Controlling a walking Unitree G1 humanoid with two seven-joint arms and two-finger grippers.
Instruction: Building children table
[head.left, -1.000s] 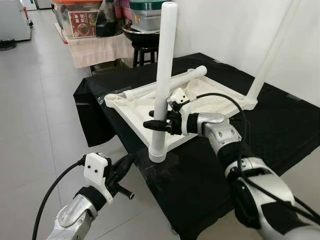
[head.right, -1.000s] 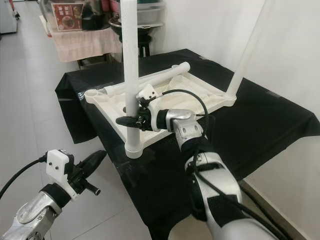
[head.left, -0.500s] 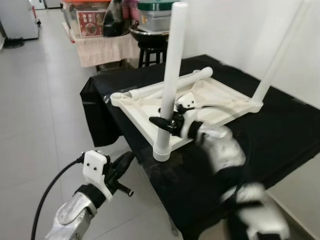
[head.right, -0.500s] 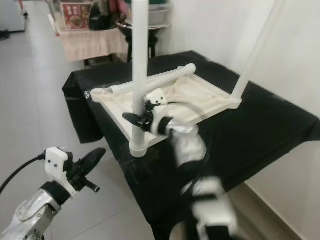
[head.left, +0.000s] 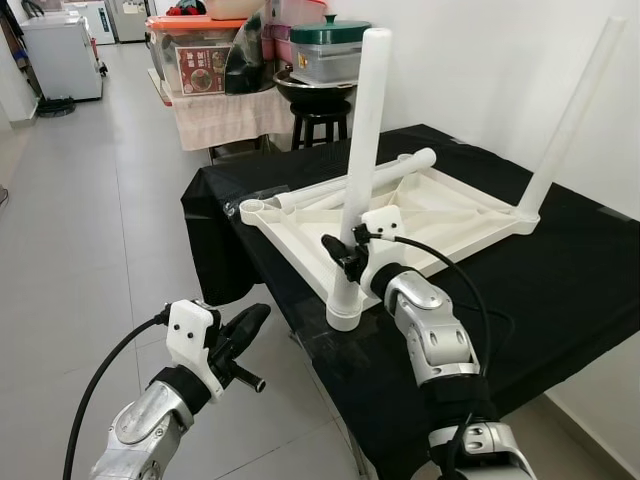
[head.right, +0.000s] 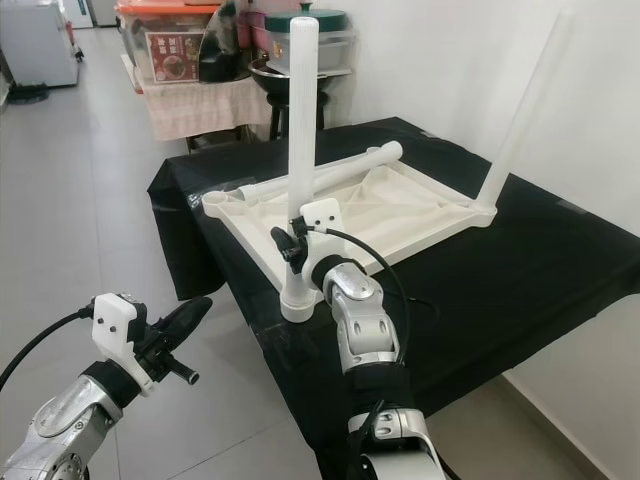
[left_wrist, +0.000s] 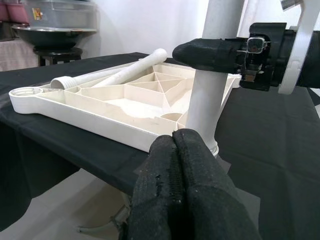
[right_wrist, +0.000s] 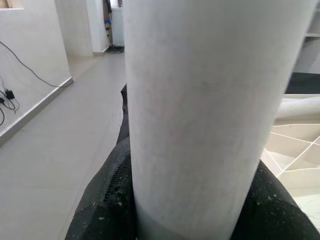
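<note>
- Upturned white plastic children's tabletop (head.left: 440, 215) lying rib-side up on the black-draped table (head.left: 580, 290), near corner just inside the front edge.
- White tube leg (head.left: 358, 190) upright in that corner socket; likely light, stiff, smooth and slippery.
- Right gripper (head.left: 345, 258), jaws clamped around the leg low down; best held near the socket.
- Left gripper (head.left: 245, 325), jaws closed and empty, off the front edge.

The near table leg (right_wrist: 192, 115) runs past the top and bottom of the right wrist view, so neither end shows there. The right gripper (head.left: 345, 257) is partly hidden behind that leg. A far leg (head.right: 523, 110) blends into the white wall and its tip is hard to trace. The labels on the storage boxes (head.left: 200, 68) are too small to read.
</note>
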